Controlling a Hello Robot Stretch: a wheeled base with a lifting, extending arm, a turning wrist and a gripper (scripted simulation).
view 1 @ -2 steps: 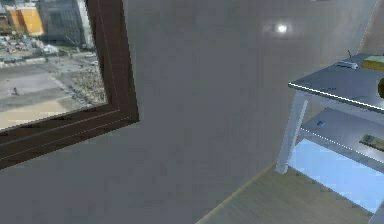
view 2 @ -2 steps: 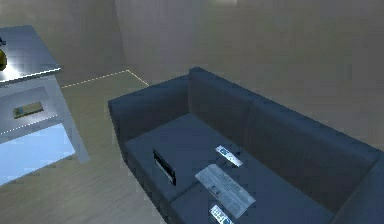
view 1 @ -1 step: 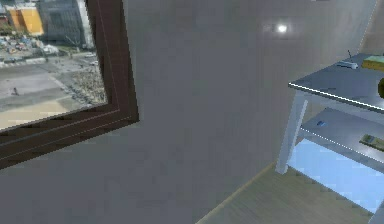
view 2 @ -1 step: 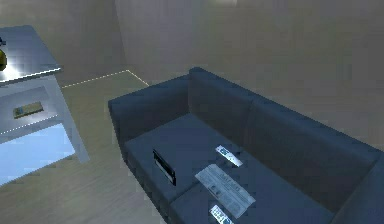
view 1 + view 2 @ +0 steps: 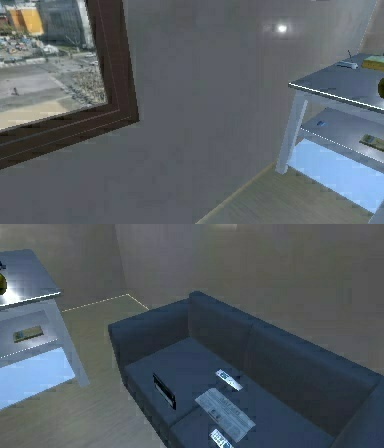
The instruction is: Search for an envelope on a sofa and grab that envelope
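A dark blue sofa [image 5: 250, 354] stretches across the arm side view from the middle to the right edge. On its seat cushions lie several small things. A pale grey flat rectangular sheet [image 5: 224, 409] with print on it may be the envelope, but its shape does not settle that. A small dark flat slab [image 5: 163, 389] leans near the seat's front edge. Two small pale remote-like bars lie nearby, one [image 5: 229, 379] toward the backrest and one [image 5: 221, 438] near the picture's bottom.
A white table [image 5: 30, 314] with a lower shelf stands at the arm side view's left and again at the forward view's right [image 5: 335, 95], with a yellow thing [image 5: 374, 63] on top. A dark-framed window [image 5: 60, 70] is set in the grey wall ahead. Light wood floor [image 5: 95, 344] lies between table and sofa.
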